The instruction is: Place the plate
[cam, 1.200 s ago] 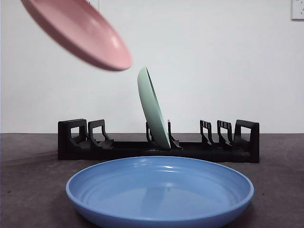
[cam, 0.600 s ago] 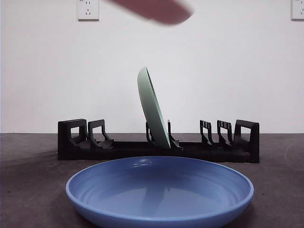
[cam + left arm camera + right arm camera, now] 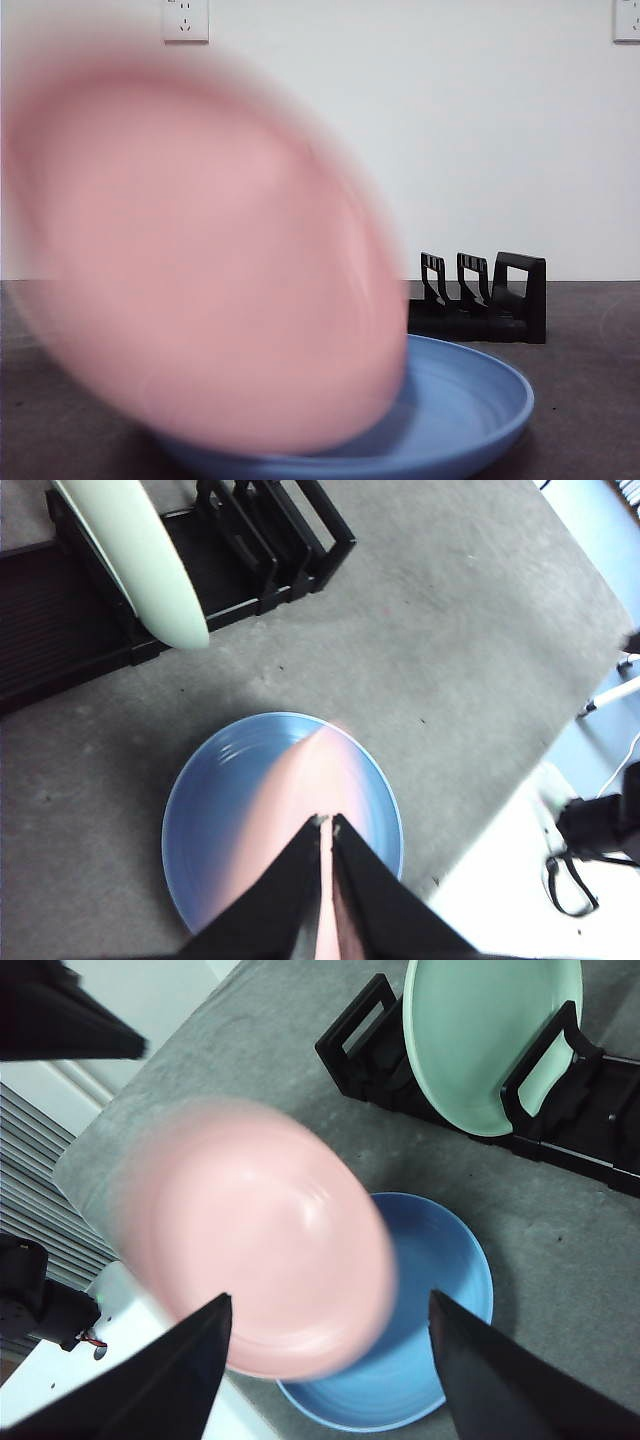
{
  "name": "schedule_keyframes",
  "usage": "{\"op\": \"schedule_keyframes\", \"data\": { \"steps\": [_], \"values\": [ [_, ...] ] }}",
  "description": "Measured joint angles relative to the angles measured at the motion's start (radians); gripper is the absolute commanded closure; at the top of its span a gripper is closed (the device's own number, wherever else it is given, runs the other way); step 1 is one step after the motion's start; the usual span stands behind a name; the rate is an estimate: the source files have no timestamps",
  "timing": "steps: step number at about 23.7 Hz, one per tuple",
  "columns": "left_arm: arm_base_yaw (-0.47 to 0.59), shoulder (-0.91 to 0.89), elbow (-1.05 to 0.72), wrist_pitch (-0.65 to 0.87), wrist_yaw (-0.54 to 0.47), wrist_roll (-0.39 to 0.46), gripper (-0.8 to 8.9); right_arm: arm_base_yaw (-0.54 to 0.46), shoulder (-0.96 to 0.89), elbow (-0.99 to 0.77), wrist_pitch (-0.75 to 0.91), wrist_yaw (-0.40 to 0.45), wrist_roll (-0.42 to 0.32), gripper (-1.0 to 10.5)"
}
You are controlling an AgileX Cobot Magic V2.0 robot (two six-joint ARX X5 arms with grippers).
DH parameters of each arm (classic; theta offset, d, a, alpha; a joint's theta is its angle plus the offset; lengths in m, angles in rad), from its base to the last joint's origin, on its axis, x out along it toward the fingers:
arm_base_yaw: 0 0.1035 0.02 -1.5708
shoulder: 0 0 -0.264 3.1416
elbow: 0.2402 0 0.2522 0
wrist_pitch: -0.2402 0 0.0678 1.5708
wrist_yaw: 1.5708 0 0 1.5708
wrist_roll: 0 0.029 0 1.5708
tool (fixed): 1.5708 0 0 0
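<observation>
A pink plate (image 3: 200,260) is heavily blurred. It hangs large and low in the front view, over the near blue plate (image 3: 470,400). In the right wrist view the pink plate (image 3: 255,1245) overlaps the blue plate (image 3: 440,1290), with no gripper on its rim. My left gripper (image 3: 327,822) is high above the blue plate (image 3: 215,810). Its jaws are shut to a thin slit, from which a pink streak (image 3: 295,790) runs out. My right gripper (image 3: 325,1310) is wide open above both plates, holding nothing. A green plate (image 3: 490,1040) stands on edge in the black rack (image 3: 590,1110).
In the front view only the rack's right end (image 3: 500,300) shows, behind the plates. The grey table's edge (image 3: 90,1160) runs close to the plates, with equipment and floor beyond it. A dark part of the other arm (image 3: 60,1010) shows in a corner of the right wrist view.
The pink plate swept from the upper left across the top of the front view. It has now dropped low and close, blurred, hiding the green plate and most of the rack.
</observation>
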Motion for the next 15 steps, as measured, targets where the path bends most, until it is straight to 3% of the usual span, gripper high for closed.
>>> {"op": "schedule_keyframes", "data": {
  "steps": [6, 15],
  "values": [
    [0.006, 0.022, -0.178, 0.187, 0.005, -0.035, 8.04, 0.000, 0.000, 0.000, 0.000, 0.000, 0.000, 6.3],
    [0.005, 0.088, -0.229, 0.262, 0.044, -0.048, 8.04, 0.000, 0.000, 0.000, -0.001, 0.000, 0.000, 6.3]
  ]
}}
